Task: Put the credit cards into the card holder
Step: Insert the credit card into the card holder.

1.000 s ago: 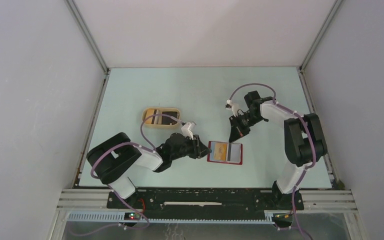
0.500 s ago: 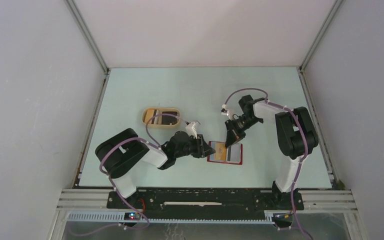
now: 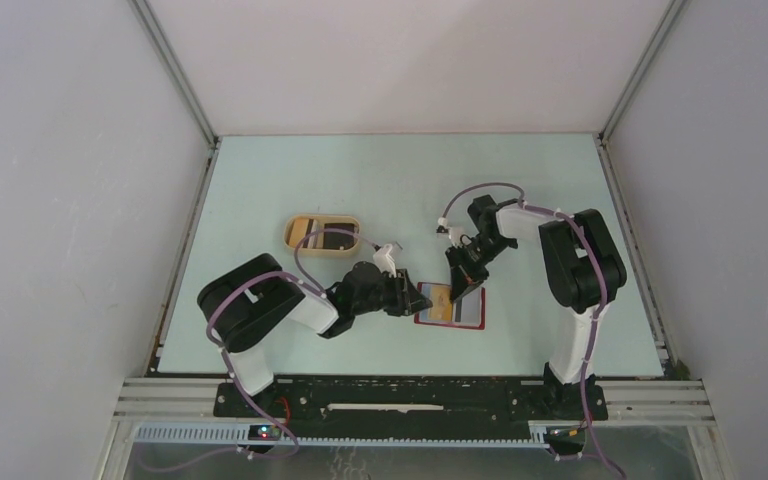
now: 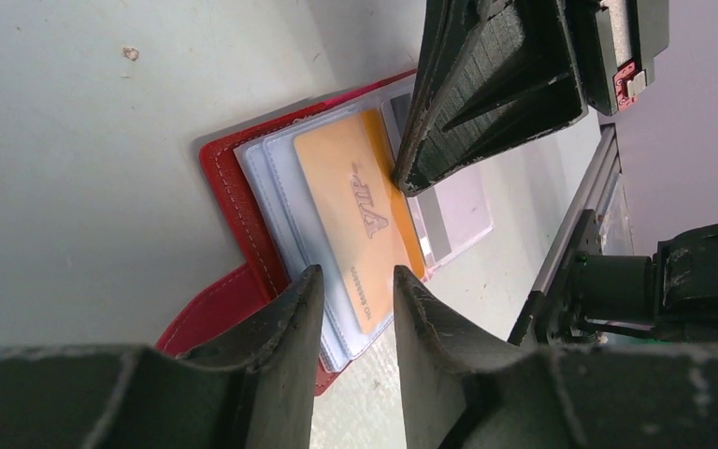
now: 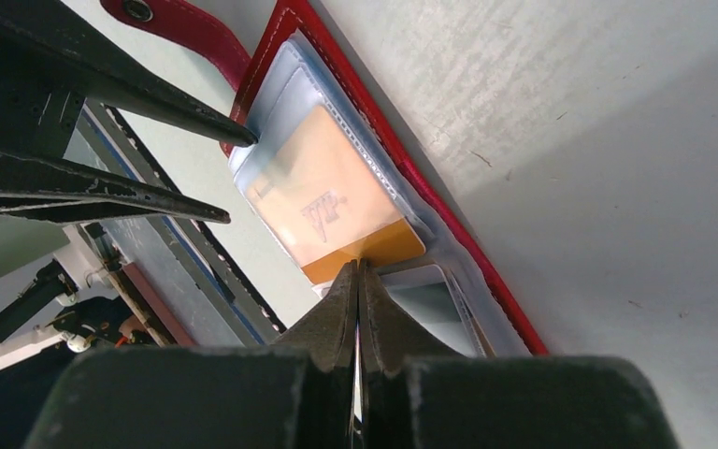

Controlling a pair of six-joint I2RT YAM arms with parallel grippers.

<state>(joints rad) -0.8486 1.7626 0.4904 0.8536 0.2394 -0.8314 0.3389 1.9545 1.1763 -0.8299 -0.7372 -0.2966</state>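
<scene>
The red card holder [image 3: 472, 322] lies open on the table between the arms. An orange-yellow credit card [image 4: 355, 215] sits partly inside its clear left pocket [image 5: 285, 103], one end still sticking out. My right gripper [image 5: 359, 267] is shut, with its joined tips touching that exposed end of the card [image 5: 374, 245]. My left gripper [image 4: 353, 281] stands open at the holder's left edge [image 4: 229, 182], its fingertips [image 5: 243, 140] against the pocket's rim. A pale card with a grey stripe [image 4: 451, 208] lies in the other pocket.
A tan oval dish [image 3: 297, 243] behind the left arm holds more cards, one with a dark stripe. The holder's red strap [image 5: 182, 28] trails out beside the left fingers. The table's metal frame [image 3: 410, 392] runs along the near edge.
My right gripper has moved down and toward the table's near edge until its tips met the orange card. My left gripper has edged slightly right against the holder's edge.
</scene>
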